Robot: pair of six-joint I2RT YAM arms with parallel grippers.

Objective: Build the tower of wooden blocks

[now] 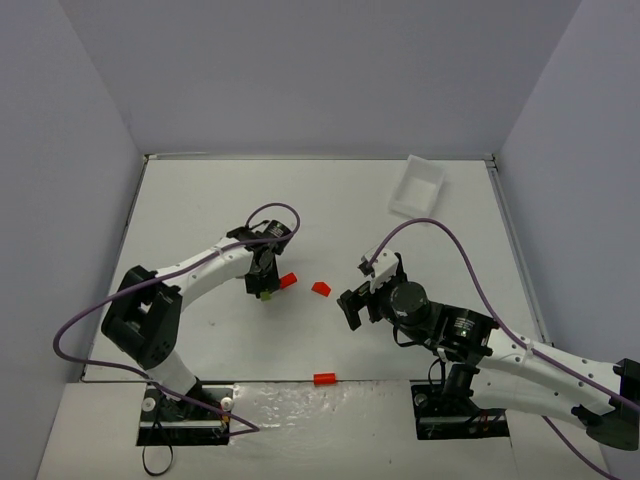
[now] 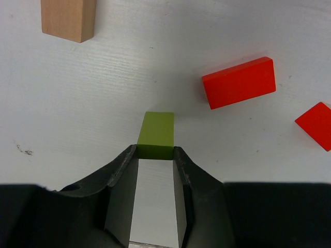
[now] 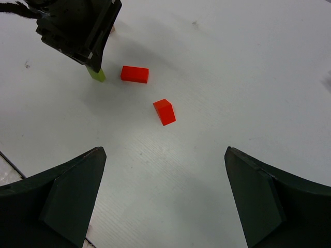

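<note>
The wood block tower is not in view; the blocks lie singly on the white table. My left gripper [image 1: 265, 286] [image 2: 155, 153] points down over a lime green block [image 2: 156, 135] [image 1: 266, 294], and both fingertips press its near end. A tan block [image 2: 69, 19] lies beyond it. Just to its right lie a red block [image 2: 239, 82] [image 1: 288, 280] and a second red block [image 2: 315, 125] [image 1: 321, 288]. My right gripper [image 1: 358, 290] [image 3: 164, 151] hovers wide open near the second red block [image 3: 164, 112], with nothing between its fingers.
A white rectangular tray [image 1: 417, 187] stands at the back right. A third red block [image 1: 323, 379] lies at the table's near edge between the arm bases. Grey walls close in the table's left, right and far sides.
</note>
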